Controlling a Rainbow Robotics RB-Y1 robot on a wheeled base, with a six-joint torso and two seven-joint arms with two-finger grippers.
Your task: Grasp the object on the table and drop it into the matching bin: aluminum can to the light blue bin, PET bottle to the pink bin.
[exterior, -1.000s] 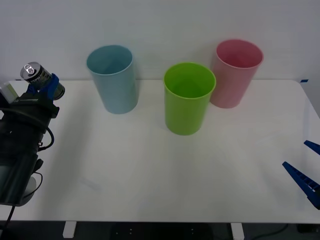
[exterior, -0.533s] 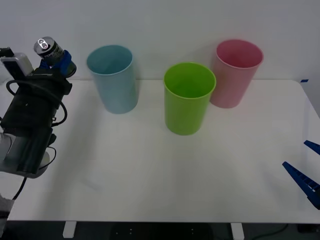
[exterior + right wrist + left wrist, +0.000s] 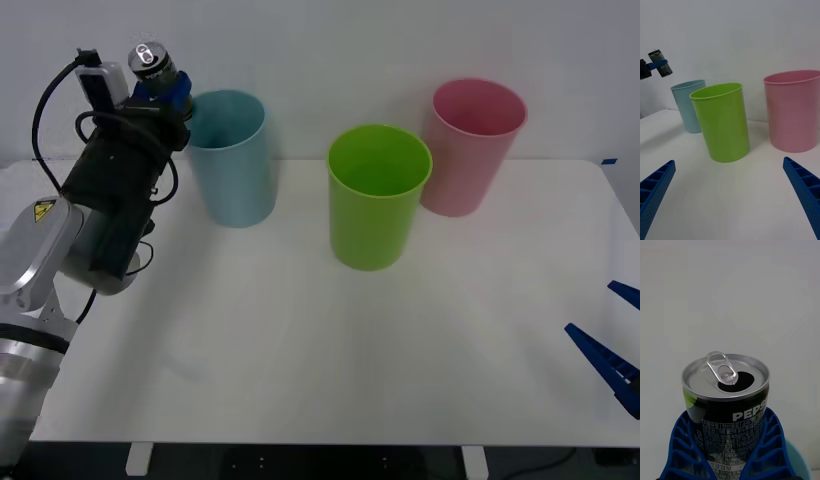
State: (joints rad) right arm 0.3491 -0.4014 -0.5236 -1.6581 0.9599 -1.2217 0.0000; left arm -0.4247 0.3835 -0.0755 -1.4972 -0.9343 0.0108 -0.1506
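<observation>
Here, the left gripper (image 3: 160, 88) clasps the Pepsi can (image 3: 152, 63) beside the light blue bin's (image 3: 232, 160) rim; the right gripper (image 3: 730, 202) rests spread apart.

You had three bins standing on the surface (image 3: 300, 340): light blue bin (image 3: 232, 160) far left, pink bin (image 3: 470, 150) far right, green bin (image 3: 378, 198) between them and nearer you. Your left gripper (image 3: 160, 92) held the aluminum can (image 3: 152, 62) up, just left of the light blue bin's rim.
</observation>
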